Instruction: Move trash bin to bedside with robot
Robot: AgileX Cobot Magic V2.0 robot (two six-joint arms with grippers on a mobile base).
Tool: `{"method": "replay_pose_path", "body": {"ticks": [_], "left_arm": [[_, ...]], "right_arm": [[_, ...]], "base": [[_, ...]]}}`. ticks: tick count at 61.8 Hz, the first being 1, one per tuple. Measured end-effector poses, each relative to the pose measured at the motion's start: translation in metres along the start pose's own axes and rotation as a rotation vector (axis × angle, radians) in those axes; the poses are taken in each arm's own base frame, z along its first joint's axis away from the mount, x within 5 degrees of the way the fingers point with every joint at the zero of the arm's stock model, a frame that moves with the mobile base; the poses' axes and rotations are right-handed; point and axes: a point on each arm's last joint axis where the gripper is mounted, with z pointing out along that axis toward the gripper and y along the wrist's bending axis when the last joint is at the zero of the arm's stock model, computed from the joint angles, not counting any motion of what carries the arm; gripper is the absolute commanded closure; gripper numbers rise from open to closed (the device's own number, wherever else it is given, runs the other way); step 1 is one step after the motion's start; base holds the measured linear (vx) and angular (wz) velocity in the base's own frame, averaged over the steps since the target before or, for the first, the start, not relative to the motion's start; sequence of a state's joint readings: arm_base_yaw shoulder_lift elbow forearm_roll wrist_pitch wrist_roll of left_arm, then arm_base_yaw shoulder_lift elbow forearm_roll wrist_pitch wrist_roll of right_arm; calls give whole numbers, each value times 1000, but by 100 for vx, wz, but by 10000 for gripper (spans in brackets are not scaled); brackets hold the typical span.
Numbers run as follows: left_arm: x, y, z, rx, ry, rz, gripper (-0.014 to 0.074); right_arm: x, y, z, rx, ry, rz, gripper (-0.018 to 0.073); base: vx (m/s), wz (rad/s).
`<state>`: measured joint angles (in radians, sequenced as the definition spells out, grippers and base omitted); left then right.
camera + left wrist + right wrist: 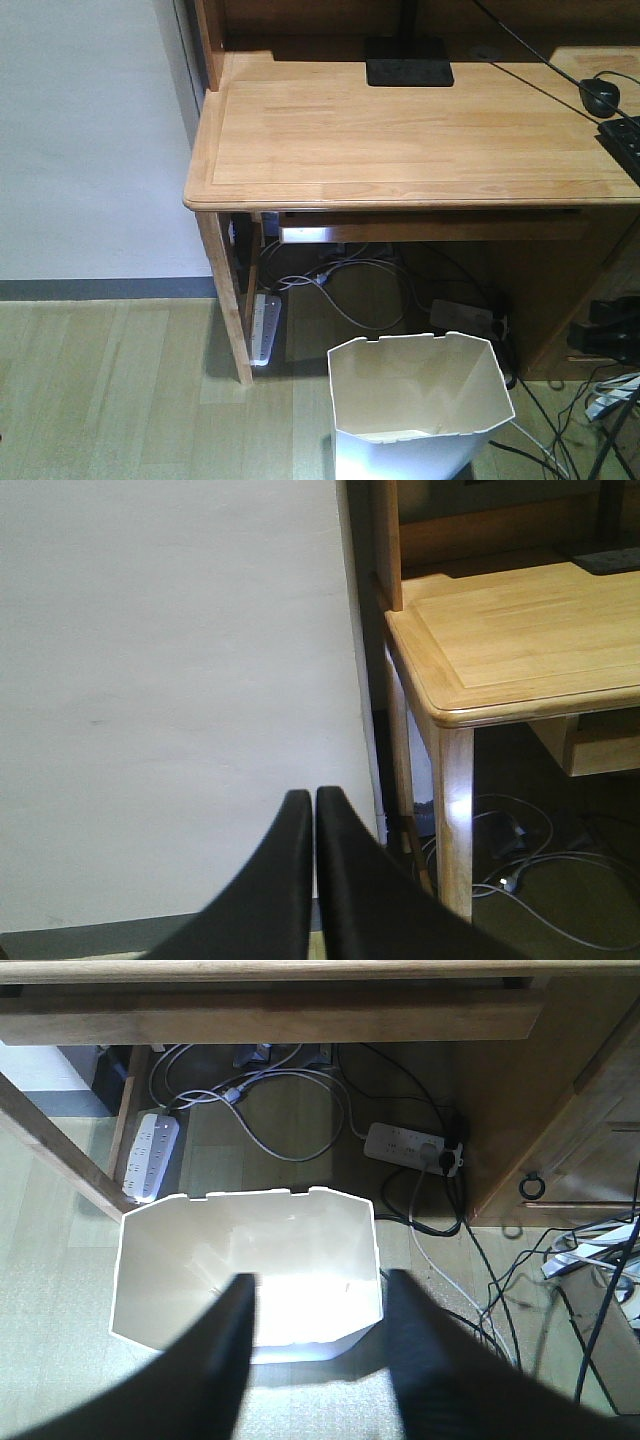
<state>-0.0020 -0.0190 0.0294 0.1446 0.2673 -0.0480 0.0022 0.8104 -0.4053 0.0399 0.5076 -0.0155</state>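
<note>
One trash bin [420,400], by counter [400,130], not yet gripped; right tool [318,1288] wide above it, left tool [312,796] closed, empty; move outstanding.

The trash bin [420,395] stands upright on the floor just in front of the wooden surface [400,130]. It is white and faceted, with a notched rim and a cream inside. Glare washes out its bottom, though it looks empty. The robot's right end effector [320,1285] hangs over the bin's near rim, fingers spread apart.
</note>
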Motion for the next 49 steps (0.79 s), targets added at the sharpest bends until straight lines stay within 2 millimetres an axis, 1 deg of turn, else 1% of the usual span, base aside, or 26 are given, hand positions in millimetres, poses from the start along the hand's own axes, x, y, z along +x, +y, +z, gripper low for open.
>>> {"method": "replay_pose_path", "body": {"ticks": [3, 8, 21, 27, 36, 49], "left_arm": [[0, 0, 0, 0, 0, 0, 602], [0, 0, 0, 0, 0, 0, 602], [0, 0, 0, 0, 0, 0, 602], [0, 0, 0, 0, 0, 0, 602], [0, 0, 0, 0, 0, 0, 602], [0, 0, 0, 0, 0, 0, 602]], "right_arm": [[0, 0, 0, 0, 0, 0, 75], [0, 0, 0, 1, 0, -1, 43], [-1, 1, 0, -7, 0, 12, 42], [-7, 1, 1, -15, 12, 26, 42], [-23, 2, 10, -18, 77, 32, 42], [-39, 2, 39, -17, 214, 36, 42]], "base": [[0, 0], [0, 0], [0, 0], [0, 0], [0, 0], [0, 0]]}}
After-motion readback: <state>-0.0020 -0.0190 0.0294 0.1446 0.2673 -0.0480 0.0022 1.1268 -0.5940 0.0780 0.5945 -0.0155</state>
